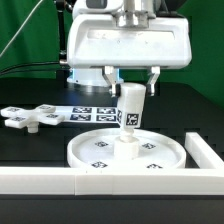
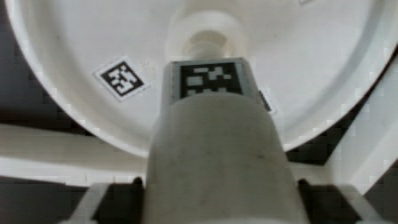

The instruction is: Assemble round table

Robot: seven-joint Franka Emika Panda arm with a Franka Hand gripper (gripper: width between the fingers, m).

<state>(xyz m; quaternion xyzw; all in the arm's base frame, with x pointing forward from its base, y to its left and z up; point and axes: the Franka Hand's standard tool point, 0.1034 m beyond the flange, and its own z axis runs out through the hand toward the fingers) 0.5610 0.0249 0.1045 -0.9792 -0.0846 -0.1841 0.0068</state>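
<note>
In the exterior view the round disc point(image 1: 88, 156) lies flat on the dark counter point(image 1: 30, 150), tags dotted across its face. The post point(image 1: 131, 110) stands on the disc's centre. Its lower end is at the small raised hub there, and its top leans slightly toward the exterior view's right. A tag shows on its side. The tool point(image 1: 130, 84) hangs straight above the disc's centre with the arm's white body over it. From here its two fingers look set wider than the post's top, so the grip is hard to read.

The cross-shaped piece point(image 1: 30, 117) lies flat well apart from the disc, toward the exterior view's left. The marker board point(image 1: 93, 113) lies just behind the disc. A white border wall point(image 1: 100, 183) runs along the disc's near side and turns up past it on the exterior view's right. Of these, only the wall appears in the other view.

The wrist view looks down the length of the post point(image 2: 214, 135) to the disc point(image 2: 80, 40). It settles what the exterior view leaves open: the tool point(image 2: 217, 192) is clamped on the post, with dark pads point(image 2: 125, 192) pressed to both of its sides. The post's tag point(image 2: 215, 78) faces the camera, and a disc tag point(image 2: 121, 80) lies beside it. The far end of the post meets the disc's central hub. Whether it is fully seated there cannot be told.
</note>
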